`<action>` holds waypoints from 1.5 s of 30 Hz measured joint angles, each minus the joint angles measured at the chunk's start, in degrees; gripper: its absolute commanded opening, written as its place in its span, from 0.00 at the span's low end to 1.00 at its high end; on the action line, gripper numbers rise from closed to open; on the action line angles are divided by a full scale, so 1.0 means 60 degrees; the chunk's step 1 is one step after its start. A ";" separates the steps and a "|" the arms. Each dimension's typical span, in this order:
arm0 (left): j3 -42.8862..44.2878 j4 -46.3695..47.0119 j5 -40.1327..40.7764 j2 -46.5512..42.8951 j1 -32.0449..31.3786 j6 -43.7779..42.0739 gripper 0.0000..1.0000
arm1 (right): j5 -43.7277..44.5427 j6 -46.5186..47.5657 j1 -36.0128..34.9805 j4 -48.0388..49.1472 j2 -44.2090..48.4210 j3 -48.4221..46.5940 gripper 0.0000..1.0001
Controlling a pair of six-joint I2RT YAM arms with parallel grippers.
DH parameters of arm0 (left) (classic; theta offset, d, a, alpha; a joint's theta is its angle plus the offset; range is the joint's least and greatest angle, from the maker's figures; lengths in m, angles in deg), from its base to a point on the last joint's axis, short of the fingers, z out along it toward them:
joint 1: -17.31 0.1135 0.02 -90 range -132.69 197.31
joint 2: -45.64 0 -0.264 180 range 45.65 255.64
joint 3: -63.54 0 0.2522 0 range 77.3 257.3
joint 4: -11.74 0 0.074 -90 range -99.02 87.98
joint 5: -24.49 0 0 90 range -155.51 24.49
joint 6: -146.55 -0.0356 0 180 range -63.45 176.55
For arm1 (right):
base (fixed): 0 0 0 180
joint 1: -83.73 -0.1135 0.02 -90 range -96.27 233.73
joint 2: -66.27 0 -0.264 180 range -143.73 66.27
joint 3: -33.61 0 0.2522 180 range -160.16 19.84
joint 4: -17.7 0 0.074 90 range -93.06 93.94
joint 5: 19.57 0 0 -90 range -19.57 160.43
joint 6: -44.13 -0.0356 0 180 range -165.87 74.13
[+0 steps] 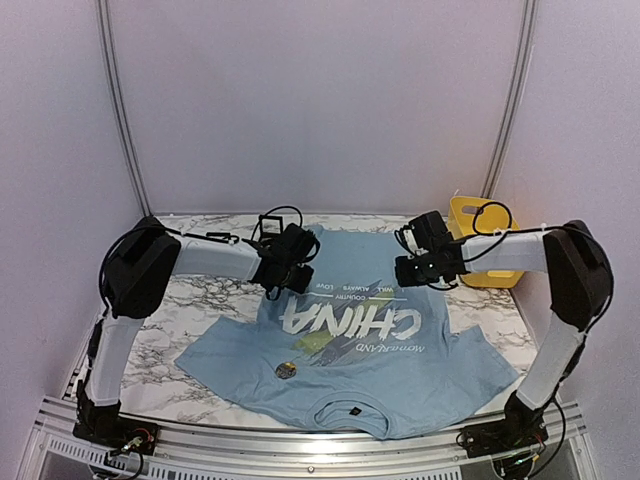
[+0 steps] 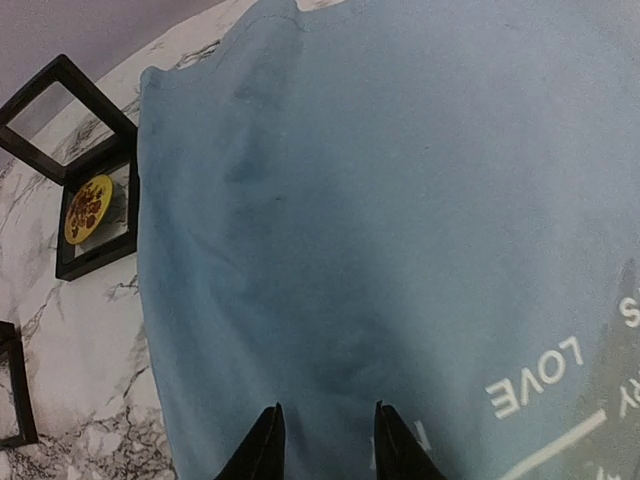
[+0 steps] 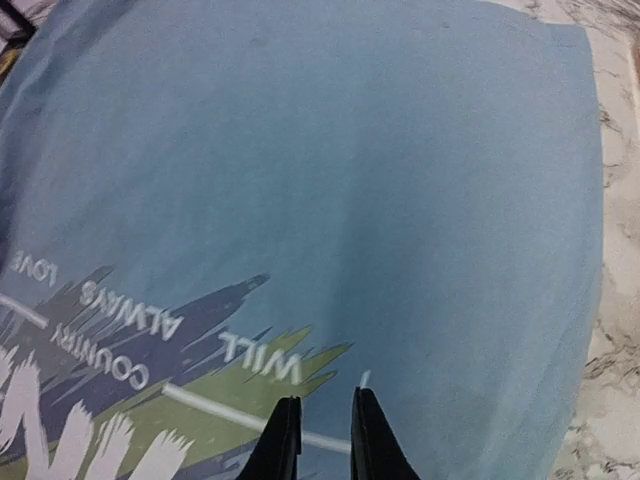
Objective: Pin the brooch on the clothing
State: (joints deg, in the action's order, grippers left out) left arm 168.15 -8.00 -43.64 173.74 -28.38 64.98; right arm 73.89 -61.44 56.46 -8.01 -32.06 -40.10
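The light blue T-shirt with white "CHINA" lettering lies flat on the marble table, collar toward the near edge. A small round gold brooch rests on its chest near the lettering. My left gripper hovers over the shirt's far left part, jaws open and empty; in its wrist view only plain blue cloth lies between the fingertips. My right gripper hovers over the shirt's far right part. Its jaws are narrowly open and empty above the yellow-green streaks.
Black open display boxes stand on the marble left of the shirt's hem; one holds a round yellow brooch. The boxes also show behind the left wrist. A yellow container stands at the back right. Bare marble lies to the left.
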 measured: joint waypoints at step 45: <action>0.3912 -0.1876 -0.2065 0.1785 0.3002 0.0007 0.75 | -0.0772 0.1432 0.1796 -0.1126 -0.1577 -0.3537 0.51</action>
State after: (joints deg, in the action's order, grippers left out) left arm 191.62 -19.26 -56.04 184.45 -10.37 65.02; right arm 69.26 -52.85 67.24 -14.76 -41.52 -61.32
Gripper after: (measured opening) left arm 0.735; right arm 0.509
